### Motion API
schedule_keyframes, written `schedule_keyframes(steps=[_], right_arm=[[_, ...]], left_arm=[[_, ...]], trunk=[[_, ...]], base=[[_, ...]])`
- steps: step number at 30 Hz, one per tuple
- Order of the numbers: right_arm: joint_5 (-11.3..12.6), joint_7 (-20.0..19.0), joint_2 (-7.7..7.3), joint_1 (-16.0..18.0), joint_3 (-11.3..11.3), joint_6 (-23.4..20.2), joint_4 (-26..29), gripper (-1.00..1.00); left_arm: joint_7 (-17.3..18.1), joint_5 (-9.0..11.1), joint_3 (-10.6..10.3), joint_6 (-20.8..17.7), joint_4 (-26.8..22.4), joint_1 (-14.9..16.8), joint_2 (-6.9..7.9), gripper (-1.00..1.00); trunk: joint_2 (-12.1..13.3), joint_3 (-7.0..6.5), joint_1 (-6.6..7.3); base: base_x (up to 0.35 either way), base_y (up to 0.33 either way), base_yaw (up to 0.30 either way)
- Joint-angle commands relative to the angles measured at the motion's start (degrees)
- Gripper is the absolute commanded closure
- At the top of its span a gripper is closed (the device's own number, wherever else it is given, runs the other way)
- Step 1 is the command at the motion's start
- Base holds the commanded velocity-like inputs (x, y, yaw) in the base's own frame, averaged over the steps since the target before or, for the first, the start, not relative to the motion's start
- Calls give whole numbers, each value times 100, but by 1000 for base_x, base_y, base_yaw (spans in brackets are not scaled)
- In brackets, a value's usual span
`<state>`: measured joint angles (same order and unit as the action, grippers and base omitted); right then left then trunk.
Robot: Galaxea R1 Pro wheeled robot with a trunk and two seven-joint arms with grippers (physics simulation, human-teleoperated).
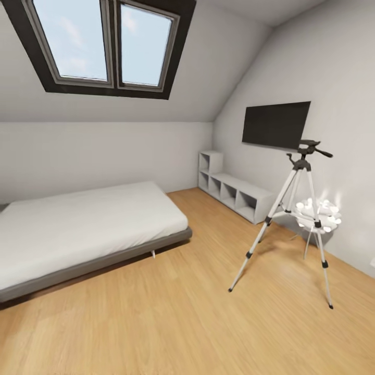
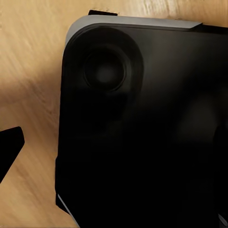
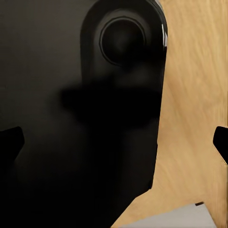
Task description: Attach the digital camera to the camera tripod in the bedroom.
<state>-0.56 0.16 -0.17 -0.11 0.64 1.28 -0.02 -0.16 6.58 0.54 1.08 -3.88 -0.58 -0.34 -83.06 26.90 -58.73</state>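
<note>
progress: early, by my reading; the tall tripod with thin silver-white legs, black joints and a black head with a long pan handle (image 1: 297, 208) stands bare-headed, nothing mounted on it. finding, lifting and attaching the digital camera all seem left to do.
tripod place: on the light wood floor (image 1: 172, 317) at the right of the head view, near the white right-hand wall, just beside a small table lamp with white glowing bulbs (image 1: 317, 213).
digital camera: i cannot make it out with certainty; the wrist views show large dark rounded bodies that look like robot parts.
left end effector: one black fingertip (image 2: 10, 147) shows over the floor; spread or closed, i cannot tell.
right end effector: black fingertips (image 3: 9, 142) sit at opposite edges of the right wrist view, so the jaws stand wide apart, holding nothing.
open room: broad bare floor between the low grey platform bed with white mattress (image 1: 78, 234) and the tripod.
edges: splayed tripod feet, the bed corner, the white cubby shelf unit (image 1: 232, 190) along the wall under a black wall screen (image 1: 276, 124).
</note>
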Motion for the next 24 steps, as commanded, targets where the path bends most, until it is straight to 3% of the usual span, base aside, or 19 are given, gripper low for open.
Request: schedule_keyframes(steps=[1,24], right_arm=[[-6,2,-1,-1,6,16,1,-100],[-6,10,-42,1,15,30,0,-100]], left_arm=[[-2,54,1,7,-7,-1,-2,-100],[-2,66,2,0,-8,-2,-2,-100]], trunk=[[-2,3,0],[-2,3,0]], base=[[0,-1,176],[0,-1,18]])
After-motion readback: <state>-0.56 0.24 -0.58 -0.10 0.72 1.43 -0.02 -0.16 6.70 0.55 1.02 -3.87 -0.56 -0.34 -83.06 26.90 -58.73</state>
